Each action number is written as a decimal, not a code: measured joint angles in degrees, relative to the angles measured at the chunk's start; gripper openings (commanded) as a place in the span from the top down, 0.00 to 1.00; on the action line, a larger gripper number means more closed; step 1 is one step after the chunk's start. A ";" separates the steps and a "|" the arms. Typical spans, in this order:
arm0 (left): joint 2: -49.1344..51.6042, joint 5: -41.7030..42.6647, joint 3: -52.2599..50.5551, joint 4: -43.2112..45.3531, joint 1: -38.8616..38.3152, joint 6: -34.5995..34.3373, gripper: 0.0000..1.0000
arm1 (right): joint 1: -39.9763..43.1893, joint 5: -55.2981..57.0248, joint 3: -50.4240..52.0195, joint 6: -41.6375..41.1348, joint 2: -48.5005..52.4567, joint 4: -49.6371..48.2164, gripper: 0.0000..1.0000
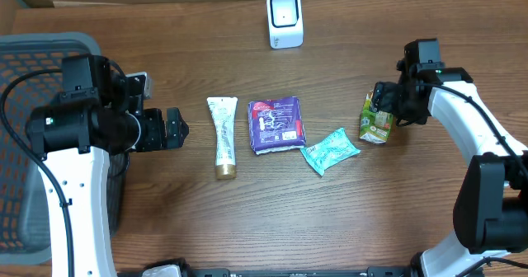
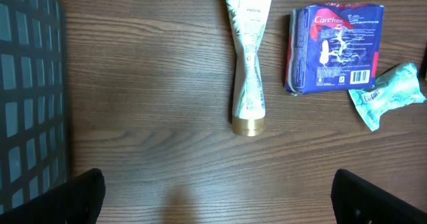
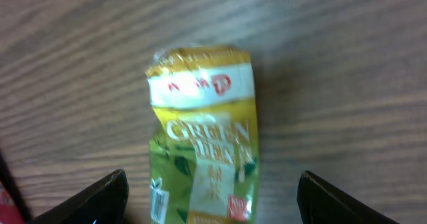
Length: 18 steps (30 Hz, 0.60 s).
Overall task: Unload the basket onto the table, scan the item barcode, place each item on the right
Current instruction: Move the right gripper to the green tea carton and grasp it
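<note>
Tea carton sits between right end effector jaws.

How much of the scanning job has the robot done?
Nothing looks scanned yet: the white scanner stands alone at the far edge. In hand: the right end effector is open around the green tea carton, not gripping it. To do: grip it, lift it, show its barcode to the scanner. The tube, purple pack and teal packet lie waiting.
</note>
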State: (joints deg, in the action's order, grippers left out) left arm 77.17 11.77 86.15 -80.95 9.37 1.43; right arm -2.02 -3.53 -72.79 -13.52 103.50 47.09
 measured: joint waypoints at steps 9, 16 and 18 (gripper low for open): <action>0.00 -0.02 0.00 0.00 0.00 0.00 0.00 | 7.04 -11.93 4.96 2.62 0.00 -0.83 0.40; 0.00 -0.02 0.00 -0.02 0.00 0.00 0.01 | 9.31 -20.31 11.08 3.61 0.00 -13.00 0.47; 0.00 -0.02 0.00 0.00 0.00 0.00 0.00 | 9.16 -21.51 12.83 3.21 0.02 -15.02 0.51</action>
State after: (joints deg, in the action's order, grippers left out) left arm 77.17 11.75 86.15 -80.95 9.37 1.43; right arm 7.14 -25.04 -59.96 -10.31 103.53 32.08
